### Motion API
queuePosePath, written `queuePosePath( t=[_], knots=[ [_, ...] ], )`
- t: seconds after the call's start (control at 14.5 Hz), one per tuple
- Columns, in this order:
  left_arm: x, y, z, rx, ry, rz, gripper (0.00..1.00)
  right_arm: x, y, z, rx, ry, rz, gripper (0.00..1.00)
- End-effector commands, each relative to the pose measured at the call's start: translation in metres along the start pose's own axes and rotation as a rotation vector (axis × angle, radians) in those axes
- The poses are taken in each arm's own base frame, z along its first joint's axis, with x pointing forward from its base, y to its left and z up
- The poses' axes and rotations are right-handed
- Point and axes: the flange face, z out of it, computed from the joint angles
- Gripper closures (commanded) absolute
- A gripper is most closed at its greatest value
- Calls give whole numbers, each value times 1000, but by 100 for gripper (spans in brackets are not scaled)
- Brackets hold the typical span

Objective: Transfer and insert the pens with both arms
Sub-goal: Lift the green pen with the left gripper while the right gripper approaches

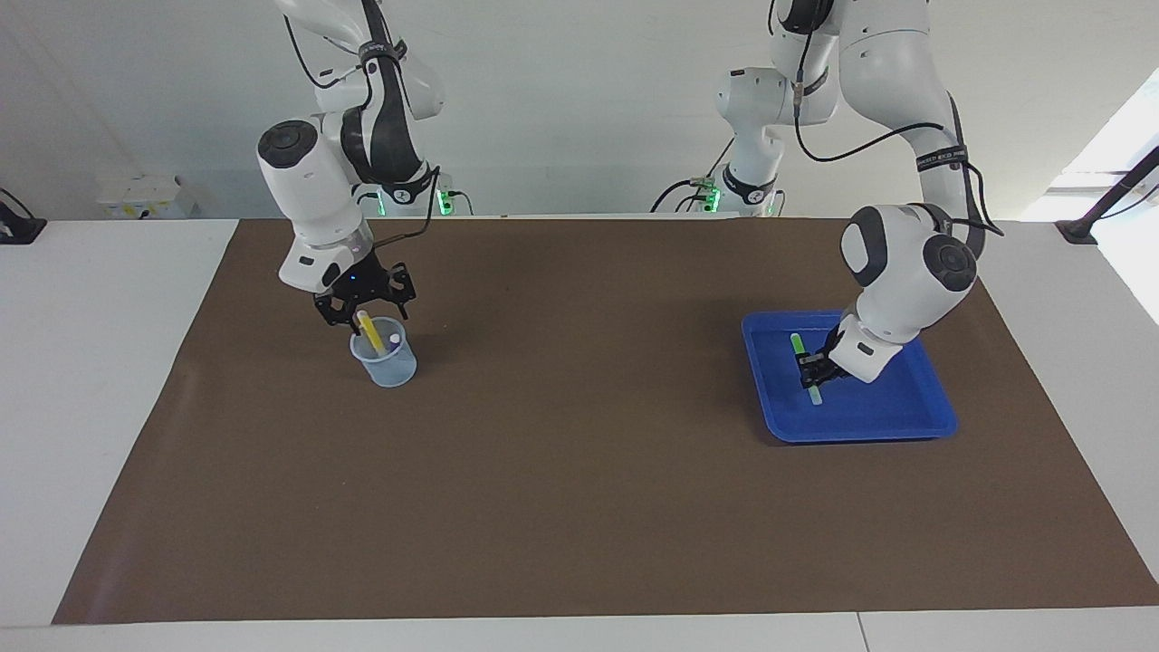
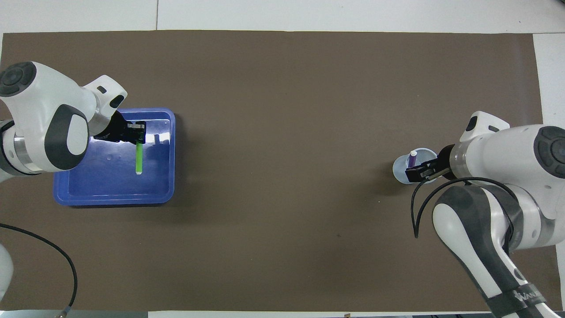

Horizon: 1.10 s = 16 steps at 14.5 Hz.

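A brown mat (image 1: 579, 471) covers the white surface. Over the blue plastic tray (image 1: 892, 421), the left gripper (image 1: 812, 369) has its jaws clenched on the slim green marker pen (image 1: 805, 368). At the right arm's end, the right gripper (image 1: 365, 308) hangs with jaws released just above the clear plastic cup (image 1: 387, 364), which holds the yellow pen (image 1: 369, 332) and the purple pen (image 2: 411, 158).

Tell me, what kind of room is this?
Probably a robot lab. Two white robot arms work at a table with a brown mat; the left pincer grips a green pen in a blue tray, across the table from a cup of pens.
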Motion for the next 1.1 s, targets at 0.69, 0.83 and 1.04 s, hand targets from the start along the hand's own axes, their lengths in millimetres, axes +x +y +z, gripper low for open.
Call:
queuePosePath(
  t=[0.69, 0.83, 1.04],
  knots=[
    [-45, 60, -131, -266, -268, -580, 100, 68, -65, -98, 163, 34, 217, 0],
    [-52, 74, -145, -333, -316, -723, 100, 72, -75, -101, 338, 32, 406, 0],
    [-60, 102, -155, -395, -407, -907, 100, 78, -98, -111, 515, -12, 709, 0]
  ],
)
